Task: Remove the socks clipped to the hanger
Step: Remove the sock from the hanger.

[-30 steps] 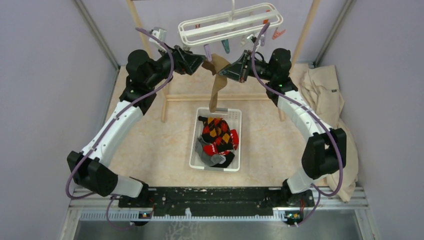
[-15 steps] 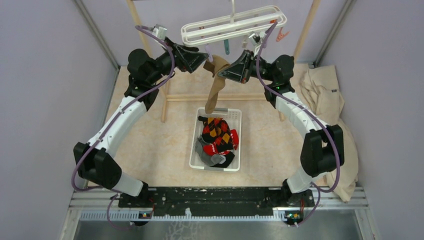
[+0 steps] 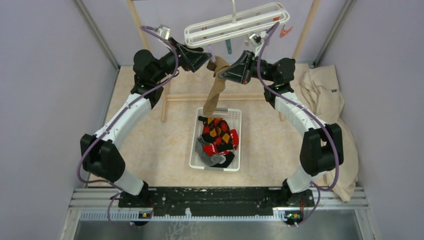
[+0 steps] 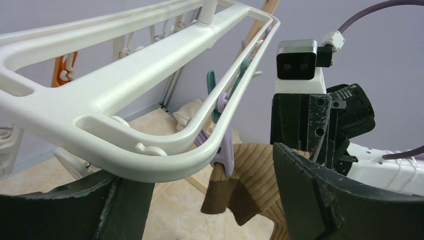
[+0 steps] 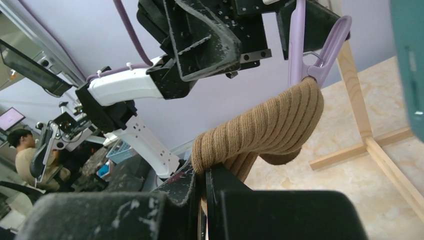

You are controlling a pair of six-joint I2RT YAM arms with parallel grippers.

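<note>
Right wrist view showed your right gripper (image 5: 205, 185) clenched on the tan sock (image 5: 260, 125), pinned by the lilac clip (image 5: 320, 45) on the hanger (image 4: 150, 85); your left gripper (image 3: 204, 59) gaped wide. Pulling before the clip opened risked tipping the hanger.

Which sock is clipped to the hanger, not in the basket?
The tan ribbed sock, hanging from the lilac clip and pinched by the right gripper; the other socks lie piled in the white basket.

Ribbed cloth sock (image 5: 260, 125), glossy plastic hanger (image 4: 125, 75)
</note>
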